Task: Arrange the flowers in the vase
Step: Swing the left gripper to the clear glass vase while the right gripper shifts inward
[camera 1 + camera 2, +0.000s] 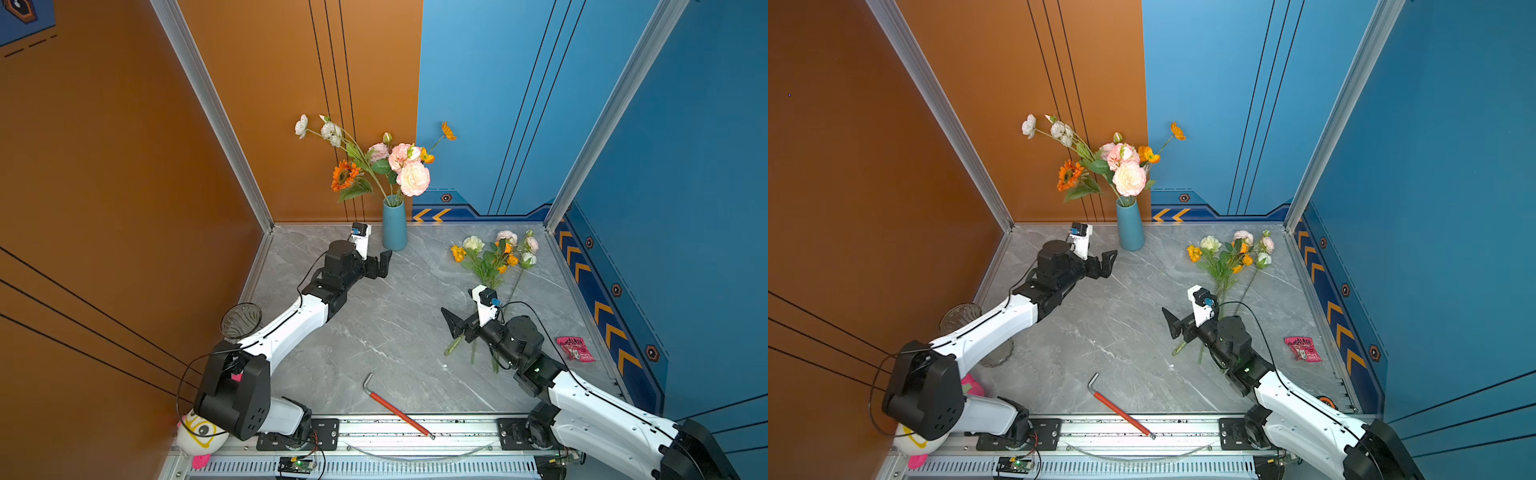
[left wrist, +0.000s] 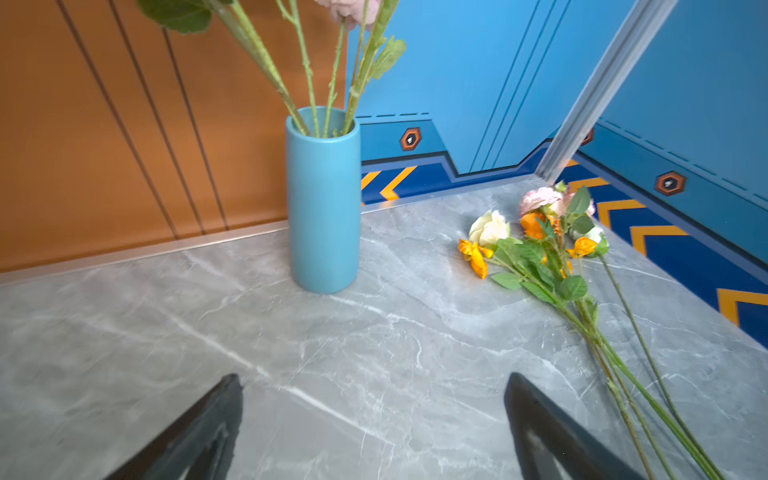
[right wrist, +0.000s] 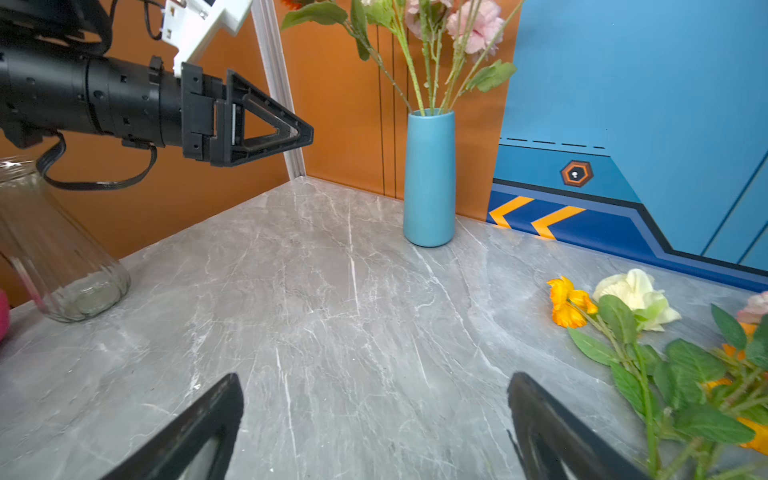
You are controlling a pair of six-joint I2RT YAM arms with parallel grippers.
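Between picks, left tool [image 1: 385,258] and right tool [image 1: 449,325] spread empty; next likely needs right tool closing on loose flowers [image 1: 490,259] right of vase [image 1: 394,227].

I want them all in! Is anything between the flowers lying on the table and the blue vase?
Nothing visible does. Only bare grey marble tabletop lies between the loose green-stemmed flowers and the tall blue vase; the left gripper hovers on its other side.

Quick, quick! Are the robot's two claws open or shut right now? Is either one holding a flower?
Left claw: open, holding nothing.
Right claw: open, holding nothing.
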